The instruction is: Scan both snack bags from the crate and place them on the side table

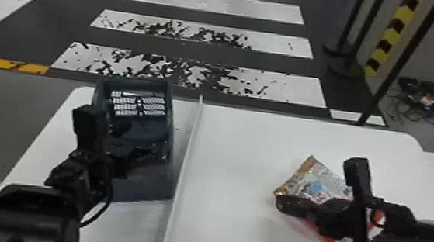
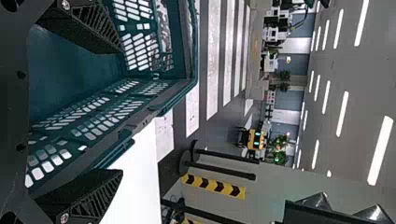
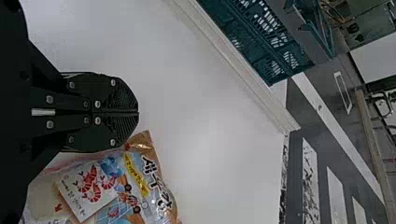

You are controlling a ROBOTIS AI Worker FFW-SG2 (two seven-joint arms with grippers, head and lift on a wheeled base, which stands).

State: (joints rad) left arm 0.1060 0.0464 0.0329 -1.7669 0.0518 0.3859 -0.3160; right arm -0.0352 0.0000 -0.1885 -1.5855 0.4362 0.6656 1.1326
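"What's on the left?"

"A dark green slatted crate (image 1: 142, 190), open at the top, on the white tabletop (image 1: 225, 209), toward its far left corner. The left gripper (image 2: 121, 112) is over it, fingers spread wide with nothing between them."

"And moving right?"

"A raised white strip (image 1: 185, 165) divides the tabletop. Beyond it, toward the right edge, one snack bag (image 1: 313, 180) lies flat, out of the crate. The right gripper (image 3: 138, 112) is at the bag, fingers pressed together, gripping nothing. Whether they touch the bag, I cannot tell."

"So how far along is it?"

"Hard to say. One bag is out, but I can't tell whether it has been scanned, or whether this spot counts as the side table. The other bag doesn't show in the crate, which looks empty."
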